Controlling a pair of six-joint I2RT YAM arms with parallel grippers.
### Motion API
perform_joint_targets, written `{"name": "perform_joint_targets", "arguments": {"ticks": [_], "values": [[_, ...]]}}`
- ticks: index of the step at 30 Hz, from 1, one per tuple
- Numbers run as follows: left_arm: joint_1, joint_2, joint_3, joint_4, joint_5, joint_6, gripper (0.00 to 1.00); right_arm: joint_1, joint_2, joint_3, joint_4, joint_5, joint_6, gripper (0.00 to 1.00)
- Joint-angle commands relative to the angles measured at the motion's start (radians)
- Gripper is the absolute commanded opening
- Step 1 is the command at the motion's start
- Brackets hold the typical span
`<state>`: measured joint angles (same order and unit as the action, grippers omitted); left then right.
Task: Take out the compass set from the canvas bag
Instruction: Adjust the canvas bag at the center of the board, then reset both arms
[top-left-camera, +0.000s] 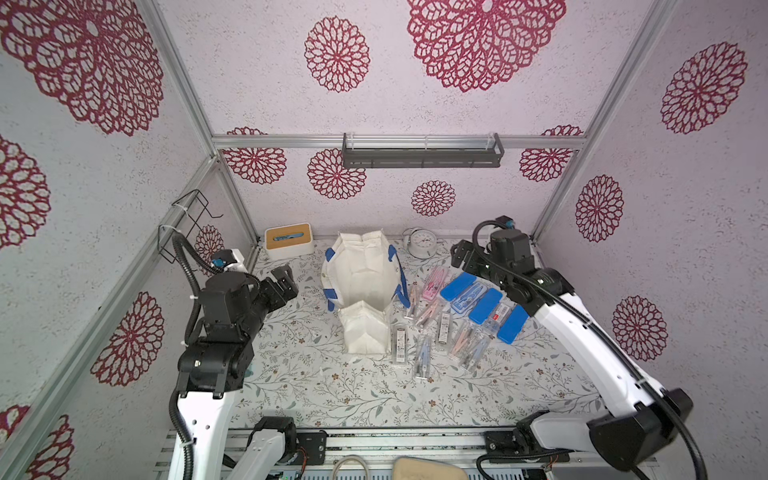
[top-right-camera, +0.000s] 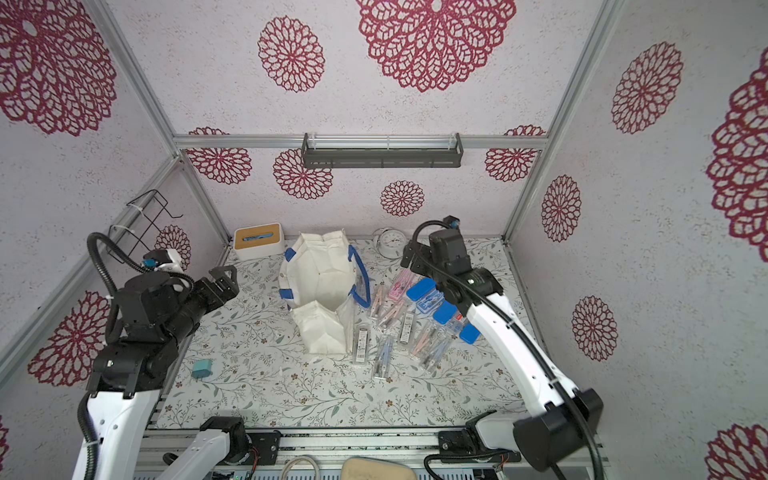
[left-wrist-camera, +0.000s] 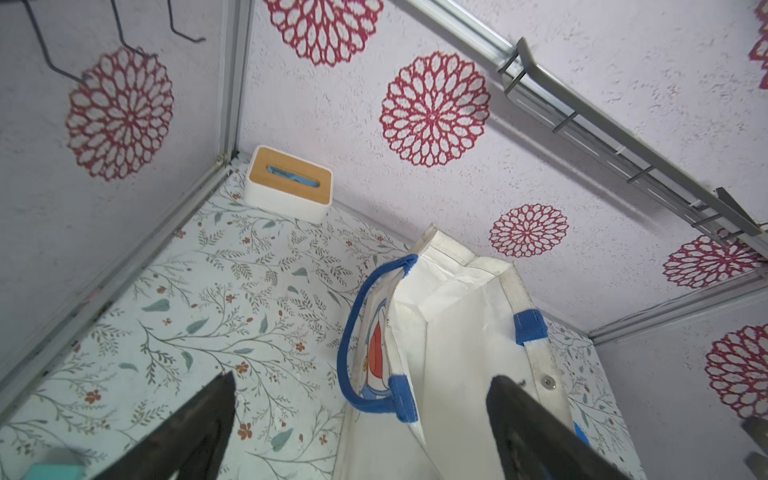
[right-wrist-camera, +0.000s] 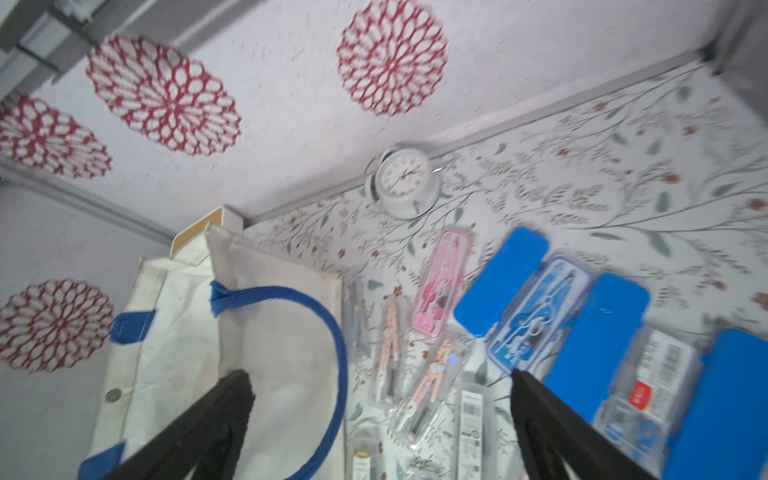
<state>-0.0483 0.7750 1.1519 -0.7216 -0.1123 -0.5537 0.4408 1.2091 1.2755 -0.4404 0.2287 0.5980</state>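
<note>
Both arms are up off the counter (top-left-camera: 332, 390) and nothing is held. The left fingers (left-wrist-camera: 208, 415) are spread wide, hanging just left of the canvas bag (top-left-camera: 359, 270), clear of the cloth. The right fingers (right-wrist-camera: 216, 415) are spread just as wide, up on the bag's far right side near the alarm clock (top-left-camera: 422, 241). The bag sits at the far middle of the counter, its mouth gaping, blue handles flopped to each side. Right beside it lie the compass sets: a pink case (top-left-camera: 436, 280), blue cases (top-left-camera: 473, 297) and clear packs (top-left-camera: 424, 357). A tissue box (top-left-camera: 289, 241) sits in the far left corner.
</note>
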Motion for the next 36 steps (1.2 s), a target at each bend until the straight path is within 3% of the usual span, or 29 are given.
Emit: {"name": "perform_joint_targets", "arguments": {"ticks": [1, 4, 8, 13, 18, 21, 24, 27, 29, 31, 32, 36], "values": [[-0.002, -0.102, -0.146, 0.146, -0.117, 0.059, 0.97, -0.04, -0.175, -0.263, 0.277, 0.165, -0.154, 0.99], [-0.001, -0.167, -0.279, 0.209, -0.216, 0.079, 0.97, -0.067, -0.325, -0.525, 0.6, 0.199, -0.249, 0.98], [-0.001, -0.2, -0.48, 0.347, -0.326, 0.181, 0.97, -0.164, -0.333, -0.637, 0.591, 0.298, -0.267, 0.98], [0.015, -0.17, -0.689, 0.549, -0.48, 0.251, 0.97, -0.27, -0.316, -0.86, 0.803, 0.325, -0.375, 0.98], [0.088, -0.06, -0.795, 0.734, -0.428, 0.261, 0.97, -0.347, -0.195, -1.007, 1.07, 0.312, -0.362, 0.98], [0.114, 0.036, -0.839, 0.894, -0.396, 0.279, 0.97, -0.365, -0.053, -1.04, 1.298, 0.283, -0.435, 0.98], [0.131, 0.169, -0.867, 1.079, -0.361, 0.322, 0.97, -0.376, 0.105, -1.034, 1.477, 0.229, -0.525, 0.98], [0.153, 0.3, -0.877, 1.243, -0.327, 0.333, 0.97, -0.4, 0.248, -1.062, 1.649, 0.158, -0.528, 0.98], [0.167, 0.368, -0.848, 1.283, -0.272, 0.322, 0.97, -0.404, 0.334, -1.086, 1.778, 0.08, -0.562, 0.98], [0.182, 0.444, -0.826, 1.358, -0.219, 0.328, 0.97, -0.405, 0.311, -1.055, 1.677, 0.077, -0.549, 0.99], [0.189, 0.473, -0.813, 1.375, -0.201, 0.324, 0.97, -0.406, 0.337, -1.051, 1.715, 0.106, -0.548, 0.99], [0.209, 0.577, -0.724, 1.35, -0.132, 0.309, 0.97, -0.397, 0.318, -1.03, 1.64, 0.133, -0.537, 0.99]]}}
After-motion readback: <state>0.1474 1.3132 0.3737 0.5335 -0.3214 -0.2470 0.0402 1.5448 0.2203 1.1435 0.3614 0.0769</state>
